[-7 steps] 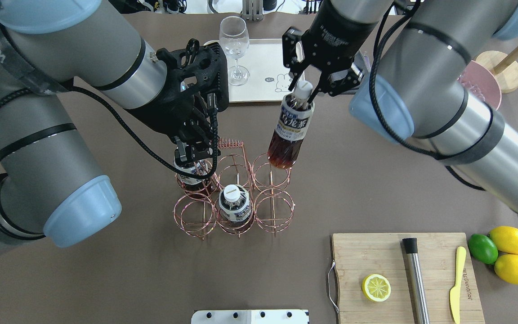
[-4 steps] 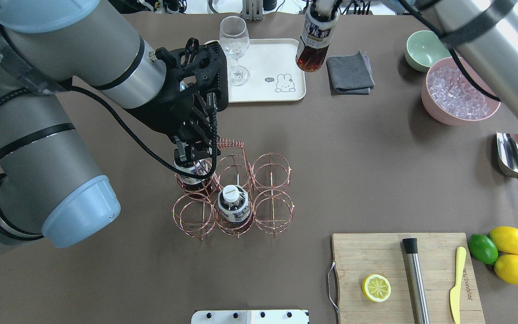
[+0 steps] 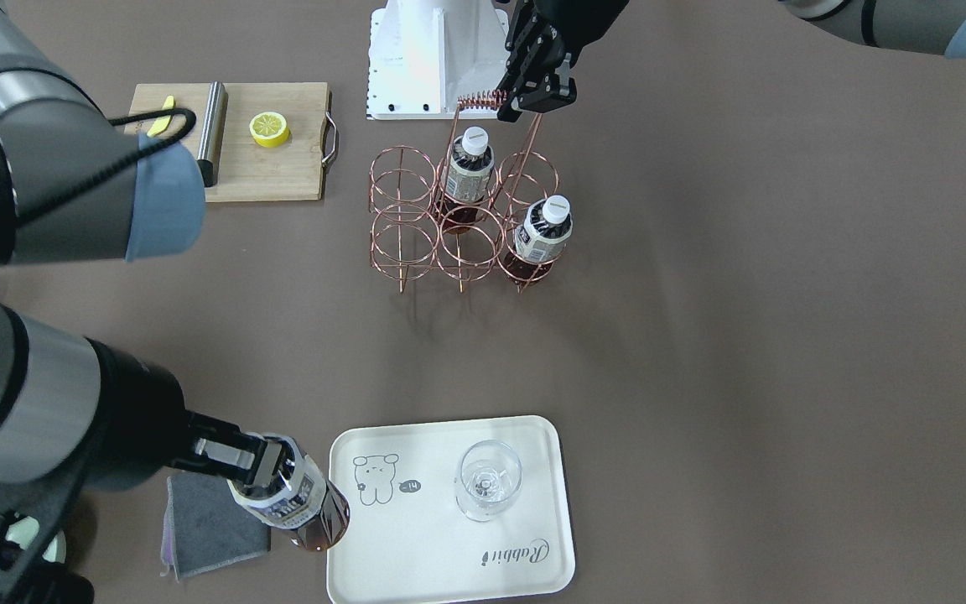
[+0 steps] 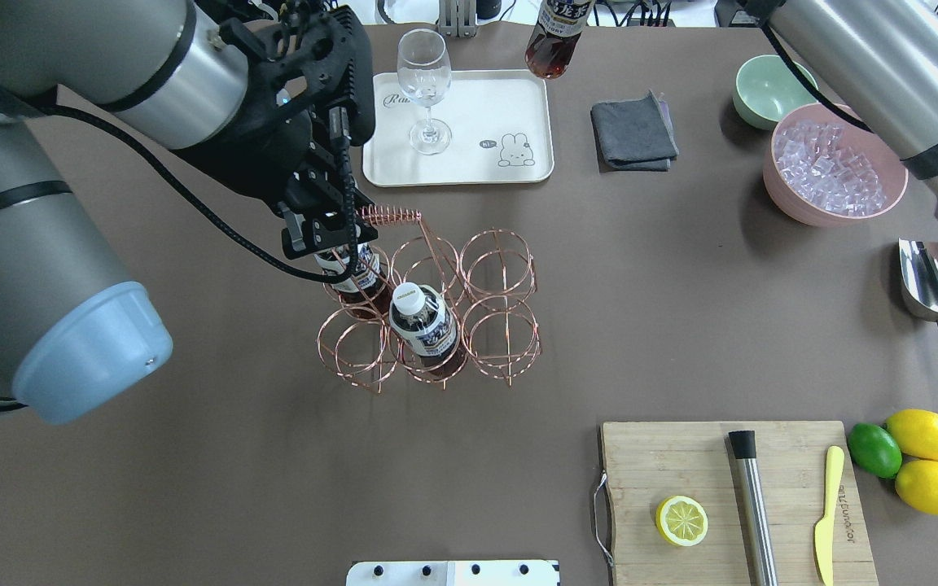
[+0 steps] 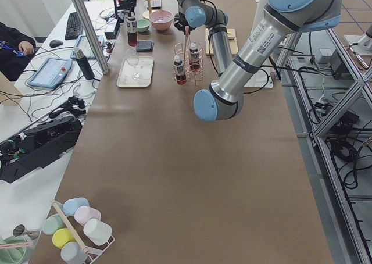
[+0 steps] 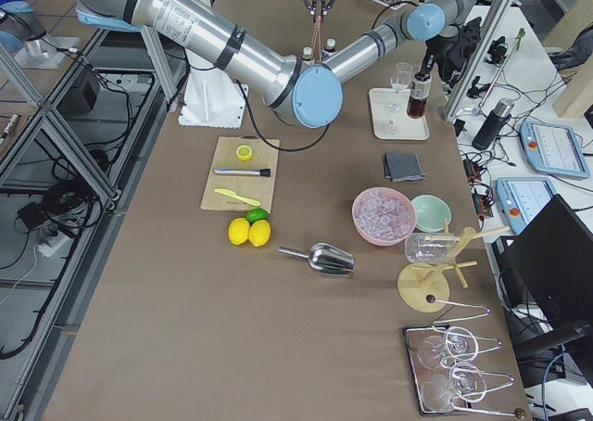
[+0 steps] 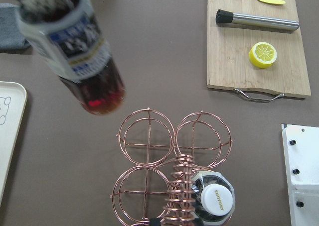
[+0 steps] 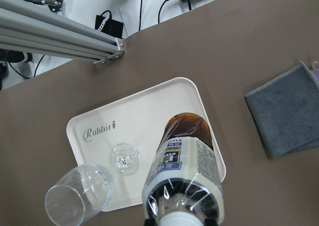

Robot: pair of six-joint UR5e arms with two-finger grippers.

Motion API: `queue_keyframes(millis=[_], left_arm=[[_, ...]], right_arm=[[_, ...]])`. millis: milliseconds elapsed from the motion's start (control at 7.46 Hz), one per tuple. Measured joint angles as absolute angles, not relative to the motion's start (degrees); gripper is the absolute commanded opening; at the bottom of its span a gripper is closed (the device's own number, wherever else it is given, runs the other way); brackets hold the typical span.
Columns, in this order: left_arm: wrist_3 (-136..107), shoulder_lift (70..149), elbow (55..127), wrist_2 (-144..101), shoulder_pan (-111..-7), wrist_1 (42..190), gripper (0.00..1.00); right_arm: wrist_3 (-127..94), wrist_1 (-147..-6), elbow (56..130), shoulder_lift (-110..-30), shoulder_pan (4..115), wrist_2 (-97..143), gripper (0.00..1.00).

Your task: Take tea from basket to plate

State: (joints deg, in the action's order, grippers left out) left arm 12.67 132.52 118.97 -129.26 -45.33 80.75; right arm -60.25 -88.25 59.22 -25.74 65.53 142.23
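My right gripper (image 3: 258, 468) is shut on a tea bottle (image 3: 294, 502) by its neck. It holds the bottle tilted in the air over the edge of the cream plate (image 3: 416, 558) on the grey cloth's side. The bottle shows at the top of the overhead view (image 4: 552, 41) and over the plate (image 8: 149, 121) in the right wrist view (image 8: 184, 171). My left gripper (image 4: 345, 232) is shut on the coiled handle (image 4: 389, 216) of the copper basket (image 4: 501, 268). Two tea bottles (image 4: 424, 325) (image 4: 351, 273) stand in its cells.
A stemmed glass (image 4: 424, 81) stands on the plate. A grey cloth (image 4: 633, 130), a mint bowl (image 4: 766, 94), a pink bowl of ice (image 4: 831, 167) and a metal scoop (image 4: 933, 289) lie to the right. A cutting board (image 4: 786, 456) with a lemon half is at the front right.
My right gripper has carried its tea bottle from above the basket to the far edge of the plate. My left gripper has risen with the handle, and the basket has shifted with it.
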Motion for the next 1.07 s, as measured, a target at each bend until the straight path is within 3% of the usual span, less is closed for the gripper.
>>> queue_keyframes(millis=[402, 804, 938, 1072], left_arm=[[12.4, 132.1, 122.1, -132.3, -54.7, 77.7, 0.00], [21.1, 124.1, 121.9, -140.4, -69.7, 77.4, 0.00], [27.8, 119.9, 121.2, -141.8, -73.1, 77.3, 0.00], [34.6, 117.2, 118.9, -142.5, -75.6, 77.3, 0.00]], right_arm=[[-60.2, -80.0, 54.6, -25.4, 60.5, 136.4, 0.00], [-60.2, -79.1, 54.4, -25.4, 57.7, 134.3, 0.00], [-60.2, -78.6, 54.4, -25.5, 57.1, 133.8, 0.34], [-60.2, -78.4, 54.5, -25.7, 56.5, 133.6, 0.43]])
